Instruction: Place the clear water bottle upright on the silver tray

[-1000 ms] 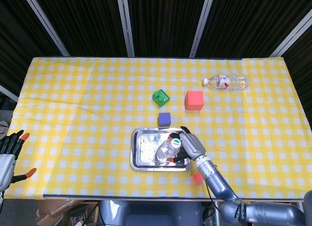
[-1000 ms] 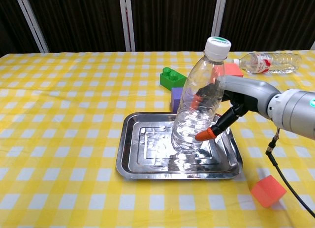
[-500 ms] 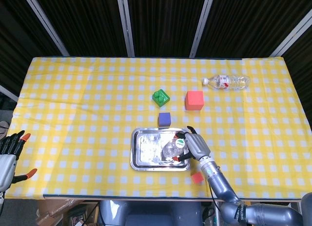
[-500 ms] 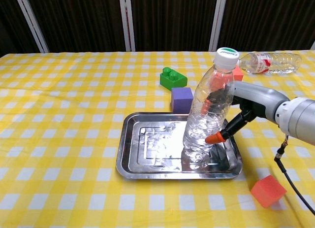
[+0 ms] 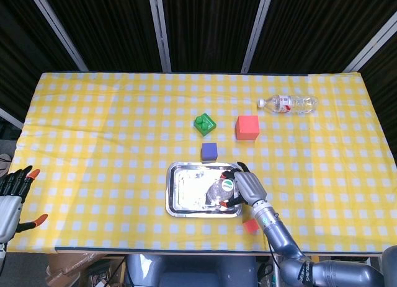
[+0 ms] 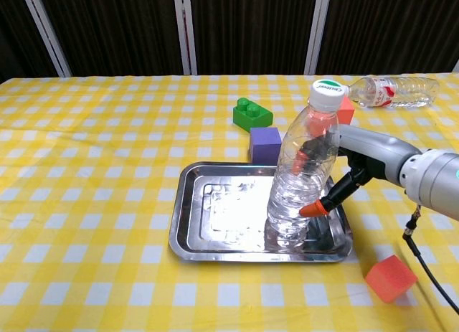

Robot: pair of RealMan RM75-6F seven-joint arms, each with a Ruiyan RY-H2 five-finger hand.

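Observation:
The clear water bottle (image 6: 300, 176) with a white cap stands nearly upright on the right part of the silver tray (image 6: 208, 217), leaning a little right; from above the clear water bottle (image 5: 222, 190) shows cap up on the silver tray (image 5: 183, 191). My right hand (image 6: 343, 173) grips its body from the right side, orange fingertip low on the bottle; from the head camera the right hand (image 5: 243, 186) sits at the tray's right rim. At the table's left front edge my left hand (image 5: 13, 197) hovers, fingers spread, holding nothing.
A second bottle with a red label (image 5: 288, 103) lies on its side at the back right. A green brick (image 5: 204, 123), a red cube (image 5: 247, 127) and a purple cube (image 5: 209, 151) sit behind the tray. A small red cube (image 6: 390, 277) lies right of the tray near the front.
The bottle has moved right across the tray with my right hand and come down a little, standing straighter. The left hand has not moved.

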